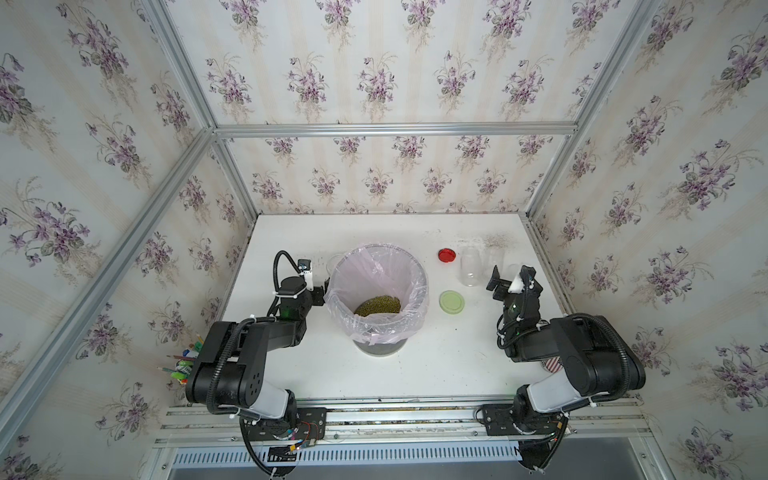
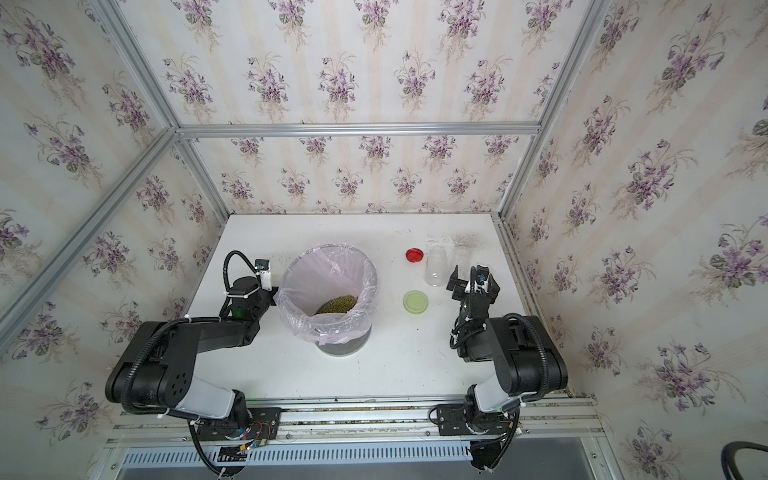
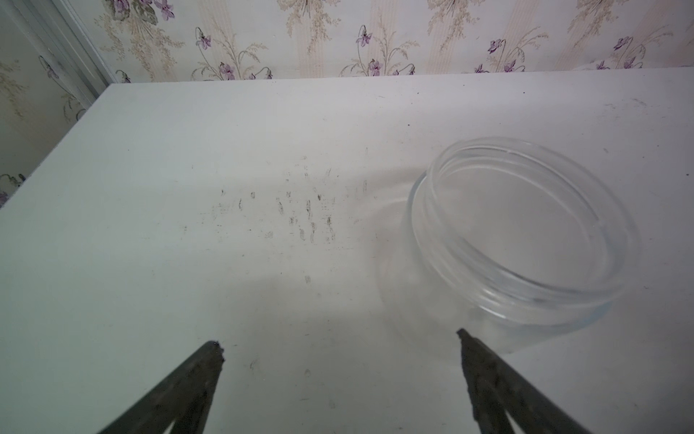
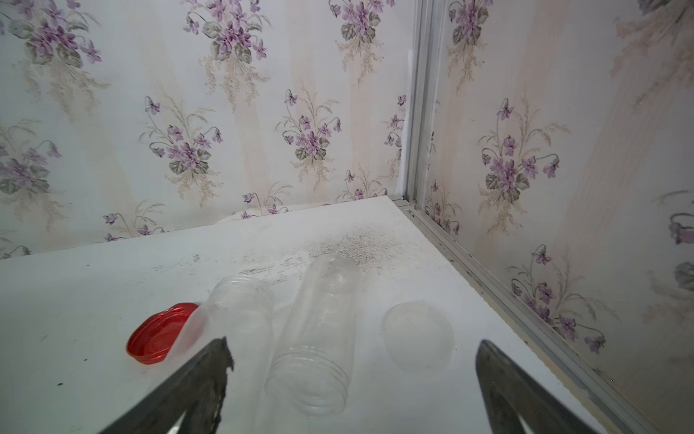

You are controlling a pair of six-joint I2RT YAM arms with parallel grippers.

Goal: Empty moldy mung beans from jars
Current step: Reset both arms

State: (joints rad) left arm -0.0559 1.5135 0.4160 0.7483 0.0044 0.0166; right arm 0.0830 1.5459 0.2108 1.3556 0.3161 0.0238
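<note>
Top views: mung beans (image 1: 377, 306) inside bin (image 1: 380, 349)

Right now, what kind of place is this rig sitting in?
Probably a staged test booth, not a real room: wallpaper panels on aluminium framing, white table, pink-lined bin of mung beans.
</note>
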